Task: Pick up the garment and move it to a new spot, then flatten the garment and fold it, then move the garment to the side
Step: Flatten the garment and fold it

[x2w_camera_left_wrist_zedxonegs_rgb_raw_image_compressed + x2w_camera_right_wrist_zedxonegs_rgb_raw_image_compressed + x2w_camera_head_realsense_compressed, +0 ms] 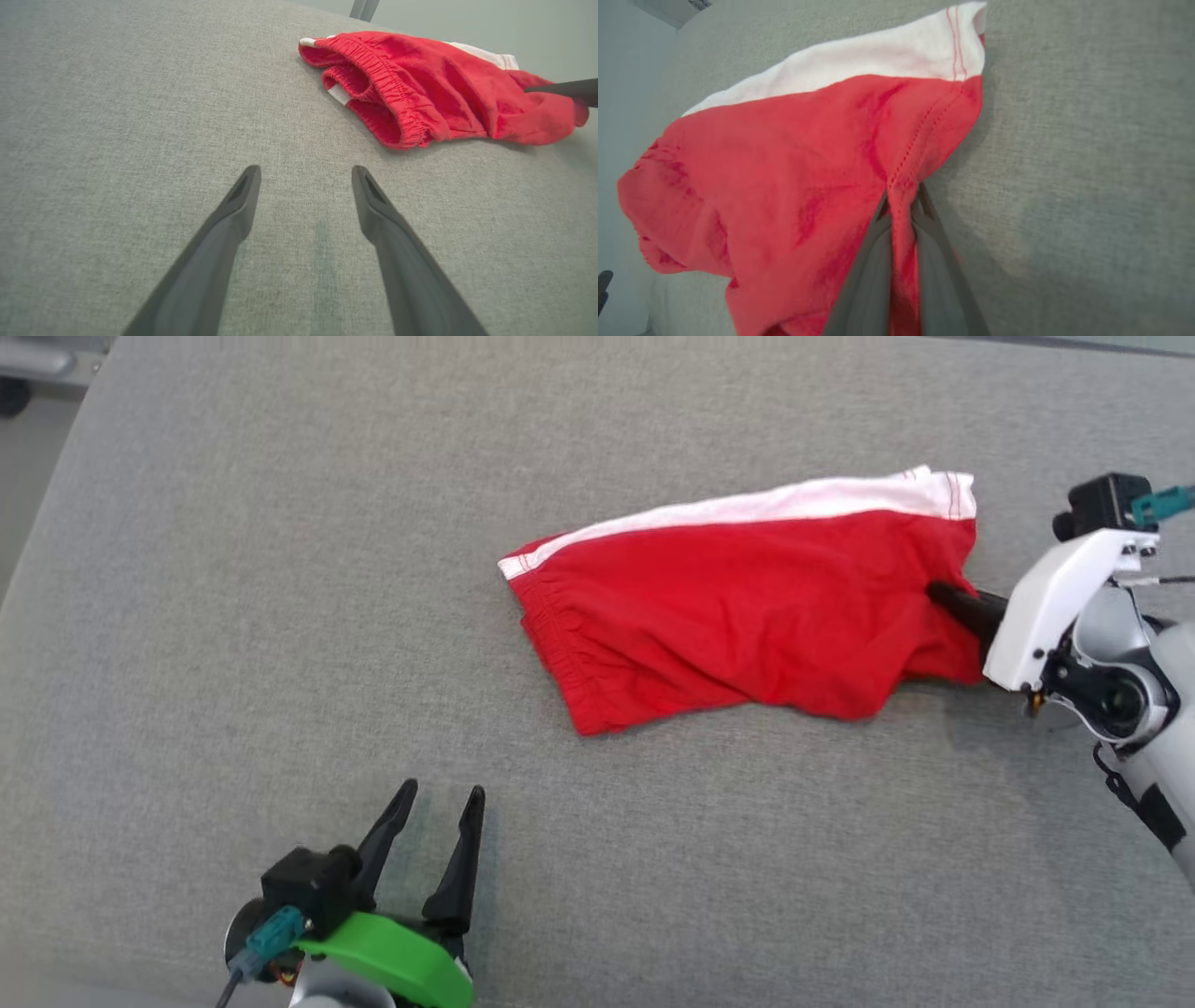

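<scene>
A big grey cloth surface fills the space, soft and a bit fuzzy like a sofa seat. A pair of red shorts lies on it, up and to the right in the head view. The shorts have a white stripe along their far edge. They are a little crumpled, not flat.

The right gripper comes in from the right side. Its two dark fingers are squeezed together on the right end of the shorts. In the right wrist view, a fold of red cloth by the stitched hem is pinched between them.

The left gripper is at the bottom left, well away from the shorts. Its fingers are spread wide and hold nothing. Under them is bare grey cloth. From the left wrist view, the stretchy waistband of the shorts faces this gripper, and the opening gapes a bit.
</scene>
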